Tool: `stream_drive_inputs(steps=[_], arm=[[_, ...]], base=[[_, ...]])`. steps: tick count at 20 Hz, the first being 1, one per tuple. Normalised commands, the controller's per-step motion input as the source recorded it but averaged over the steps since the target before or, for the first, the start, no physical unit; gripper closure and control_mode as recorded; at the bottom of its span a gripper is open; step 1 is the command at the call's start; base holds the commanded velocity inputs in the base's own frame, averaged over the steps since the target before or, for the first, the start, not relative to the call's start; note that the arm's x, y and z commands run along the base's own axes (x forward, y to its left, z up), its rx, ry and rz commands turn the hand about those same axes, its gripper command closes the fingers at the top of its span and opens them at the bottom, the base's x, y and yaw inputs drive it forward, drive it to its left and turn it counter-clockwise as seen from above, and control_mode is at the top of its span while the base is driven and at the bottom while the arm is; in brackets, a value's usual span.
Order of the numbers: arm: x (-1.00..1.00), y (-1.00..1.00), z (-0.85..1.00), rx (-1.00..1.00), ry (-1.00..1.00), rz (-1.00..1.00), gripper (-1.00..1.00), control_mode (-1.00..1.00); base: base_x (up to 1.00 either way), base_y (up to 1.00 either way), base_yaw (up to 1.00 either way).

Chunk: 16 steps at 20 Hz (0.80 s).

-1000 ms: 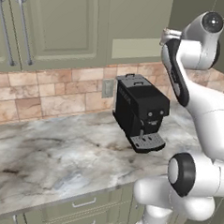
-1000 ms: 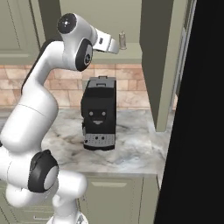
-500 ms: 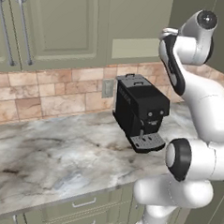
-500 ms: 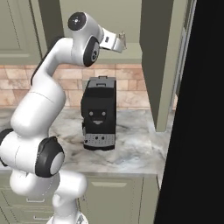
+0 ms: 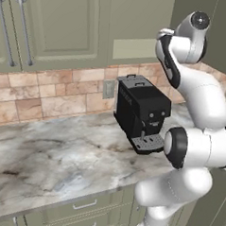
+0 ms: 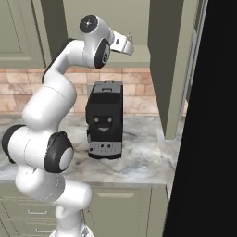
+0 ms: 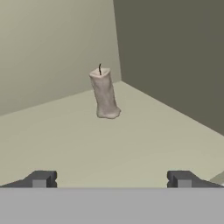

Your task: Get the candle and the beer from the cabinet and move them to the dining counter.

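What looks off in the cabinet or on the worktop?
Nothing stands out. The candle stands alone on the cabinet shelf, leaning slightly in the hand view, which may be camera roll. The coffee machine sits upright; the gripper is open.

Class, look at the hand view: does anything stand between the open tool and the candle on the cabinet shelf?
Nothing visible does. The candle stands upright, alone on the bare shelf, ahead of the open tool.
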Motion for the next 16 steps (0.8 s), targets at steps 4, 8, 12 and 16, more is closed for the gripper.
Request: stream_drive_inputs(steps=[4,8,12,16], arm=[[0.44,-0.09,-0.07,0.0,0.01,0.0,-1.0,-1.0],[0.37,-0.12,-0.01,0.0,0.0,0.0,-1.0,-1.0],[0.27,-0.05,0.0,0.0,0.0,0.0,-1.0,-1.0],[0.29,-0.04,0.0,0.0,0.03,0.0,-1.0,-1.0]], base=[[0.0,0.0,0.0],[0.0,0.0,0.0],[0.0,0.0,0.0],[0.0,0.0,0.0]])
